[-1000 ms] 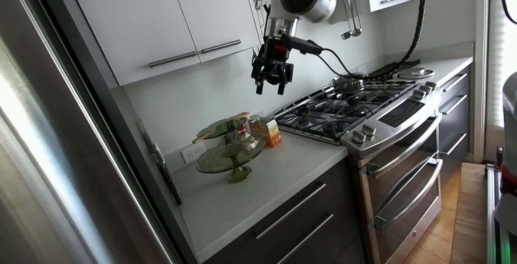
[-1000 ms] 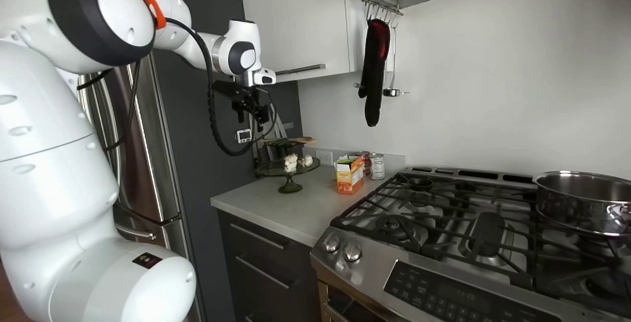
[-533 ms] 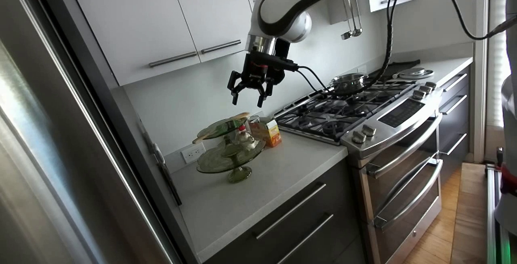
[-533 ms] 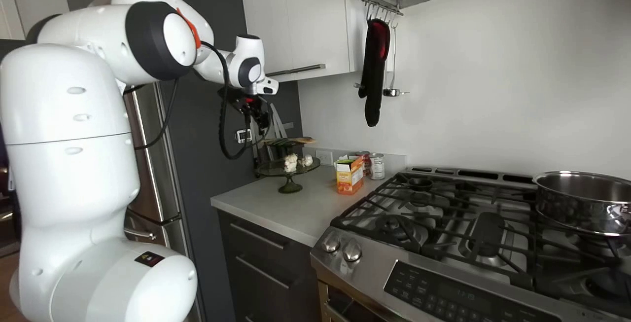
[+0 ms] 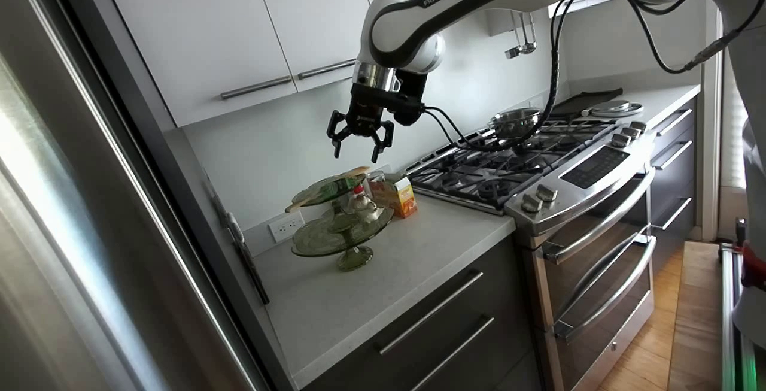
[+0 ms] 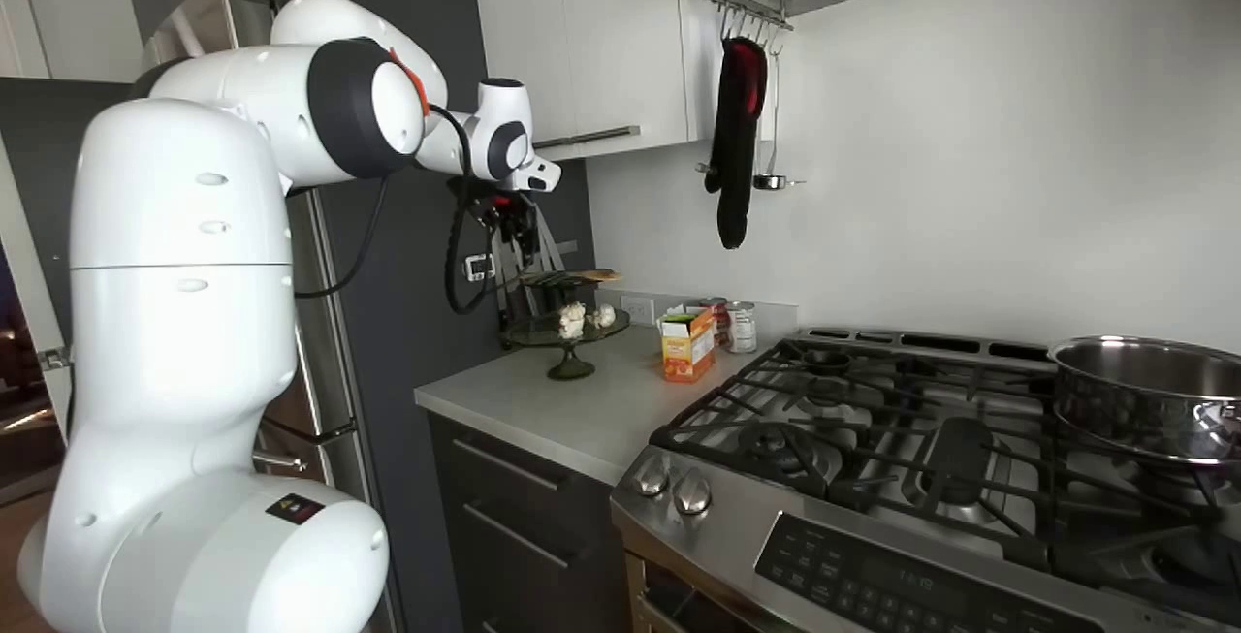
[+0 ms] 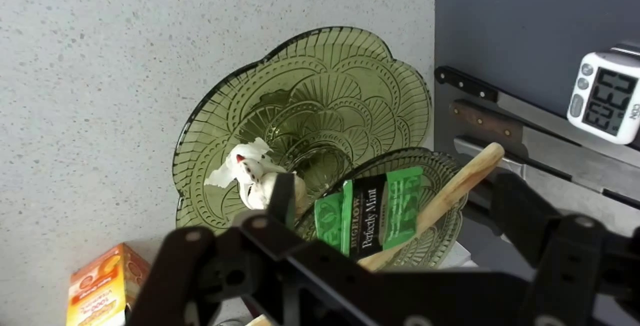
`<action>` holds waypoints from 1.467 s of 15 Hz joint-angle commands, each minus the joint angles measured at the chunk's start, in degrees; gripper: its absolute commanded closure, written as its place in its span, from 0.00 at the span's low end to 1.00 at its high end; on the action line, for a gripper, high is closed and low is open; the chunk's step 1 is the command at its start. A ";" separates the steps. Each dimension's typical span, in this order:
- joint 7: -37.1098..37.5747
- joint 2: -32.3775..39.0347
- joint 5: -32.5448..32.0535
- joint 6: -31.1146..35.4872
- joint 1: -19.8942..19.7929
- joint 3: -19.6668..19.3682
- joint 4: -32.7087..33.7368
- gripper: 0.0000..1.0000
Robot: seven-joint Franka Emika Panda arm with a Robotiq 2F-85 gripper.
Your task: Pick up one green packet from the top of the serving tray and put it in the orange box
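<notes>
The serving tray is a two-tier olive-green glass stand (image 5: 332, 240), also in an exterior view (image 6: 528, 331) and the wrist view (image 7: 325, 84). On its top plate lie green packets (image 7: 370, 216), overlapping, one marked Perfectly Mint; they show small in an exterior view (image 5: 341, 186). The orange box (image 6: 686, 362) stands upright with its top flaps open on the counter beside the tray; it also shows in an exterior view (image 5: 406, 202) and the wrist view (image 7: 97, 286). My gripper (image 5: 356, 156) is open and empty above the top plate. In the wrist view its fingers (image 7: 394, 188) stand apart around the packets.
A wooden utensil (image 7: 462, 178) lies across the top plate beside the packets. White garlic (image 6: 572, 320) and a small white figure with a red tip (image 7: 250, 166) sit on the lower plate. Cans (image 6: 741, 328) stand behind the box. Knives and a timer (image 7: 605, 96) are on the side panel.
The arm has swung toward the tray and lowered, bringing my gripper over the top plate. The fingers are still wide apart in the exterior view. The tray, packets and box have not moved.
</notes>
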 commanded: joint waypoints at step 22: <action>-3.81 19.76 -4.48 1.72 4.72 -5.57 21.58 0.16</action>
